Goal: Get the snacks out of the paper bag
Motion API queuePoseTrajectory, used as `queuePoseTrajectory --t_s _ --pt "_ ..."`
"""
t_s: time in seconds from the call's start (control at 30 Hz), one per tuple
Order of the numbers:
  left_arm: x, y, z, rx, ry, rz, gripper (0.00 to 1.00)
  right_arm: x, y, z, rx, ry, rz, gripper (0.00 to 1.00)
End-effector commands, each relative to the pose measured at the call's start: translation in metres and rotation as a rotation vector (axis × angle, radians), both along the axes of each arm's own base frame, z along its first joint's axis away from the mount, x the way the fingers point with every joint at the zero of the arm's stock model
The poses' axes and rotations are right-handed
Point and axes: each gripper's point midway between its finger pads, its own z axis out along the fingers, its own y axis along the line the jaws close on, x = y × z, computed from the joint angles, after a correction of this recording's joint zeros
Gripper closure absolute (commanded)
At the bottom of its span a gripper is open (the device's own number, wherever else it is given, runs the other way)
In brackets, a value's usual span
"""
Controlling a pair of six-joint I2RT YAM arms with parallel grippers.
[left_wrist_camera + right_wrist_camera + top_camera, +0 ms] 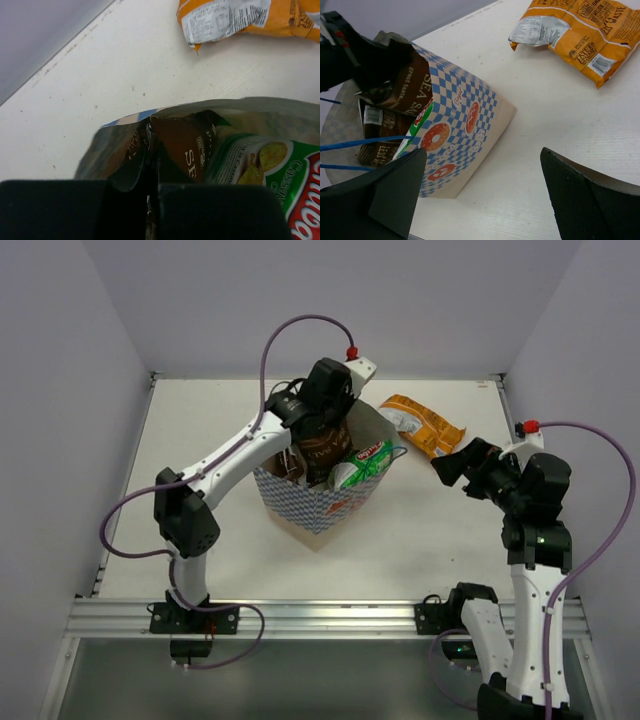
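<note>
The paper bag (315, 505) stands at the table's middle, its mouth open. My left gripper (327, 412) reaches into it from above and is shut on the top edge of a dark brown packet (182, 145), which sticks up out of the bag (462, 125). A second dark brown packet (380, 142) lies deeper inside. The green-and-white packet (362, 464) pokes out at the bag's right side. The orange-yellow packet (428, 426) lies on the table to the bag's right. My right gripper (482, 187) is open and empty, hovering right of the bag, below the orange-yellow packet (582, 30).
Grey walls (70, 390) enclose the white table on three sides. An aluminium rail (320, 618) runs along the near edge by the arm bases. Thin blue cord handles (360, 142) hang across the bag's mouth. Purple cables (290, 330) loop over both arms.
</note>
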Motion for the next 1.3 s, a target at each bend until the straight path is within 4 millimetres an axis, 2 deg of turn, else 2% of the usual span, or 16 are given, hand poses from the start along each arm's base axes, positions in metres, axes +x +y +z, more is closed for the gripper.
queuePoseTrajectory --t_s 0.0,0.03,0.23,0.4,0.53,0.63,0.8,0.9,0.97,1.03,1.07,1.1,1.13,1.2,1.23,1.27 --pt "-0.011 0.017 0.135 -0.153 -0.238 0.005 1.00 -0.001 0.005 0.004 -0.012 -0.033 0.035 0.01" --pt "-0.013 0.019 0.141 -0.156 -0.245 0.003 1.00 -0.001 0.005 0.004 -0.012 -0.033 0.037 0.01" --pt "-0.033 0.041 0.218 -0.264 -0.384 0.014 1.00 -0.001 0.006 0.003 -0.009 -0.031 0.042 0.01" --pt "-0.055 0.066 0.294 -0.407 -0.548 0.044 1.00 0.000 0.007 0.003 -0.004 -0.031 0.047 0.01" --pt "-0.080 0.091 0.367 -0.568 -0.735 0.060 1.00 0.000 0.009 0.003 0.001 -0.032 0.055 0.01" --pt "-0.085 0.118 0.399 -0.620 -0.840 0.155 1.00 0.000 0.010 0.003 0.001 -0.035 0.061 0.01" --pt "-0.084 0.176 0.430 -0.637 -0.961 0.361 1.00 -0.001 0.013 0.005 0.000 -0.041 0.073 0.01" --pt "-0.073 0.211 0.432 -0.646 -0.988 0.479 1.00 -0.002 0.015 0.005 -0.001 -0.041 0.083 0.01" --pt "-0.061 0.233 0.426 -0.625 -0.996 0.562 1.00 -0.002 0.017 0.006 -0.007 -0.046 0.091 0.01" --pt "-0.045 0.242 0.410 -0.585 -0.975 0.615 1.00 -0.002 0.018 0.005 -0.008 -0.042 0.096 0.01" --pt "-0.035 0.253 0.403 -0.581 -0.964 0.646 1.00 -0.002 0.019 0.005 -0.012 -0.041 0.102 0.01" --pt "-0.025 0.252 0.394 -0.570 -0.941 0.634 1.00 -0.003 0.020 0.005 -0.014 -0.041 0.106 0.01" --pt "-0.009 0.264 0.379 -0.537 -0.917 0.665 1.00 -0.003 0.020 0.004 -0.016 -0.041 0.106 0.01" --pt "0.020 0.264 0.342 -0.539 -0.816 0.657 1.00 -0.004 0.021 0.003 -0.025 -0.040 0.109 0.01" --pt "0.041 0.278 0.319 -0.517 -0.773 0.691 1.00 -0.004 0.022 0.004 -0.028 -0.043 0.111 0.01" --pt "0.054 0.281 0.300 -0.537 -0.724 0.705 1.00 -0.005 0.023 0.004 -0.030 -0.042 0.118 0.01"
